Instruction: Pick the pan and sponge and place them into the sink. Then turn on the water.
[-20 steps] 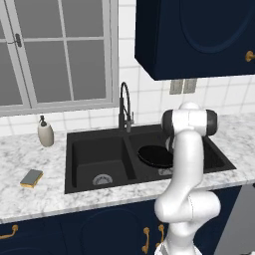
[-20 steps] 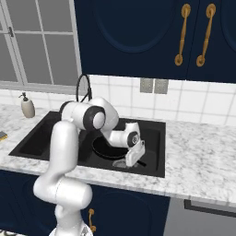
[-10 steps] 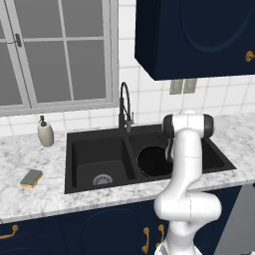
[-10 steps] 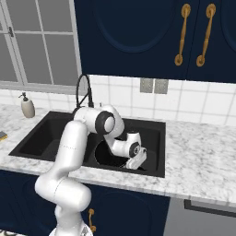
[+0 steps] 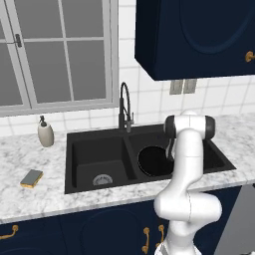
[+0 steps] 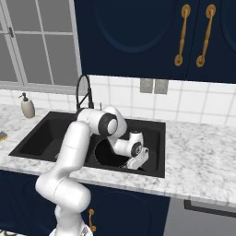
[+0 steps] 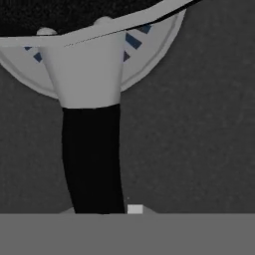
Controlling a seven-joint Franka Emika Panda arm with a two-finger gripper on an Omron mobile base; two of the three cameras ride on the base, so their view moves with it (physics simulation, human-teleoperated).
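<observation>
The black pan (image 5: 154, 160) lies low inside the right basin of the black sink (image 5: 99, 144), partly behind my arm. From the right base view the pan (image 6: 108, 155) sits in that basin with my gripper (image 6: 136, 162) down at its right side, shut on the handle. The hand view looks along the dark handle (image 7: 92, 159) to the pan's grey rim (image 7: 149, 45) over the basin floor. The sponge (image 5: 32, 178) lies on the marble counter left of the sink. The faucet (image 5: 123, 102) stands behind the divider; no water runs.
A beige soap dispenser (image 5: 45, 133) stands at the back left of the counter, under the window. The left basin's silver drain (image 5: 102, 179) is bare. Navy wall cabinets (image 6: 138, 37) hang above, and the counter (image 6: 198, 161) runs on to the right of the sink.
The arm has lowered and levelled the pan inside the right basin. The gripper stays shut on the handle.
</observation>
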